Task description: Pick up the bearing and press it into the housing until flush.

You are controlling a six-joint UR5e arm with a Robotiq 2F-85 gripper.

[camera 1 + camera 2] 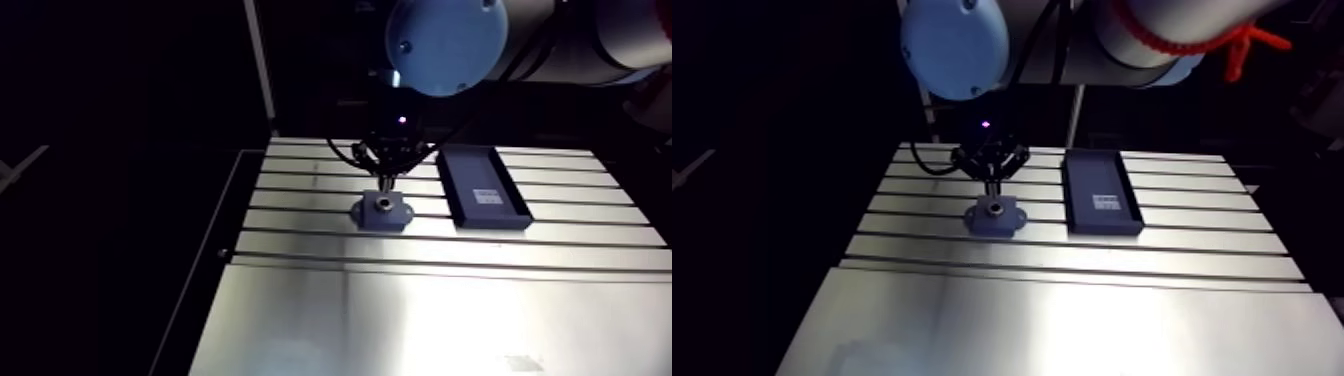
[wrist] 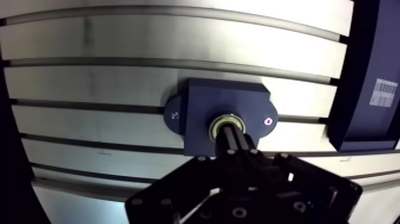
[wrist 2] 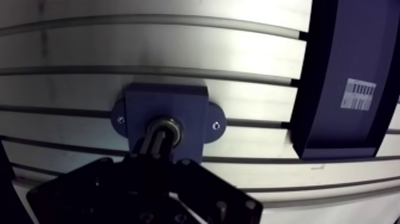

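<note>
A dark blue housing (image 2: pixel 199 104) with two mounting ears lies flat on the slotted table (image 2: pixel 89 77). The metal bearing (image 2: pixel 221 121) sits in its round bore, its shiny ring showing around my fingertips. My gripper (image 2: pixel 230 132) stands straight above the housing, its two fingers pressed together into one dark bar whose tips rest on the bearing's centre. Nothing is held between the fingers. In the arm view the gripper (image 1: pixel 384 182) hangs just over the housing (image 1: pixel 382 214). How deep the bearing sits is hidden by the fingers.
A dark blue rectangular tray (image 1: pixel 485 187) with a white label lies beside the housing, a short gap away. The table's parallel slots run across under both. The table's front part is bare metal (image 1: pixel 420 320).
</note>
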